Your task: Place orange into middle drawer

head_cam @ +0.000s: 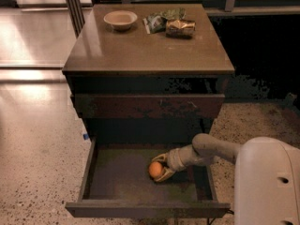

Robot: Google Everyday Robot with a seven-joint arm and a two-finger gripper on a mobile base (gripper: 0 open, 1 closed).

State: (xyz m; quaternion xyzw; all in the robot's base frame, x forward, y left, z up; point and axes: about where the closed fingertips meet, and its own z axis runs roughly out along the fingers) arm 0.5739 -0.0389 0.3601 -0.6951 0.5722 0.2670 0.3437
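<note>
The orange (155,169) is small and round and sits low inside the open middle drawer (117,179), right of the floor's centre. My gripper (158,168) reaches into the drawer from the right, its pale fingers (161,158) closed around the orange from above and below. I cannot tell whether the orange touches the greyish drawer floor. The arm (213,150) runs back to the right, toward the white body.
The cabinet top (140,50) carries a beige bowl (120,19), a crumpled green packet (157,20) and a dented metal can (181,28). A shut drawer front with pale scratches (147,105) sits above the open drawer. The white robot body (267,182) fills the lower right.
</note>
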